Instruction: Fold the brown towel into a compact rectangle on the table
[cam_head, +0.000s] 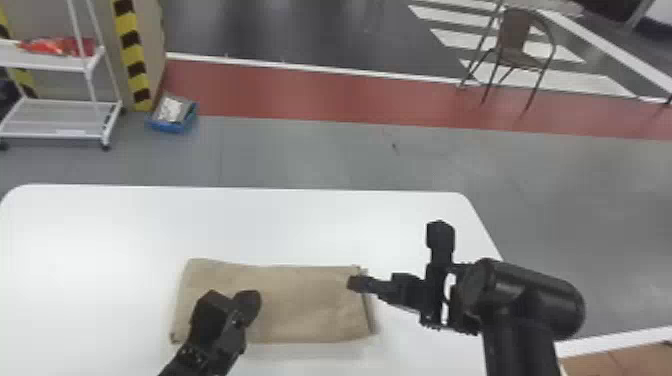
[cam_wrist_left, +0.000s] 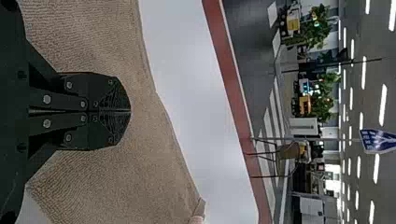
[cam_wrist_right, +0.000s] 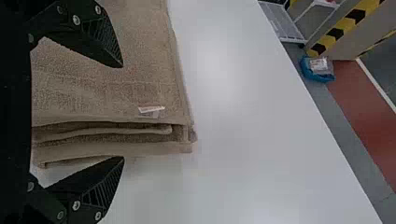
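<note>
No words or numbers are clear enough to read. In the left wrist view, a blue sign (cam_wrist_left: 377, 141) on a thin pole (cam_wrist_left: 327, 138) has white marks on it, but they are too small to make out. In the right wrist view, a little white tag (cam_wrist_right: 152, 109) is on the brown towel (cam_wrist_right: 107, 93), near its folded edge. Its print is too tiny to read.

black arms (cam_head: 530, 312), rounded casings | flat black fingers (cam_wrist_right: 105, 39) — ribbed tips (cam_wrist_right: 109, 182), silver screws (cam_wrist_left: 46, 99)
</note>
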